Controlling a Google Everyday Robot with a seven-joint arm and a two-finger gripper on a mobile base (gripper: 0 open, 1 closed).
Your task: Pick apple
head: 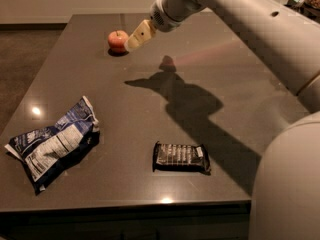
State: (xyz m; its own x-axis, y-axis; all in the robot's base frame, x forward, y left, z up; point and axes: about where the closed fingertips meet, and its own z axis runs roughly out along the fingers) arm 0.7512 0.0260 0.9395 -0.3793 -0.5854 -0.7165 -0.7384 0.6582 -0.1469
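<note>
The apple (117, 41) is small, round and reddish-orange with a short stem. It sits upright on the dark table (150, 109) near the far left. My gripper (136, 38), with cream-coloured fingers, hangs just to the right of the apple, a little above the table, at the end of the white arm that comes in from the upper right. It holds nothing that I can see.
A crumpled blue and white chip bag (52, 145) lies at the front left. A black snack bar (181, 157) lies at the front middle. The arm's shadow falls across the middle of the table. The table's front edge is close below the bar.
</note>
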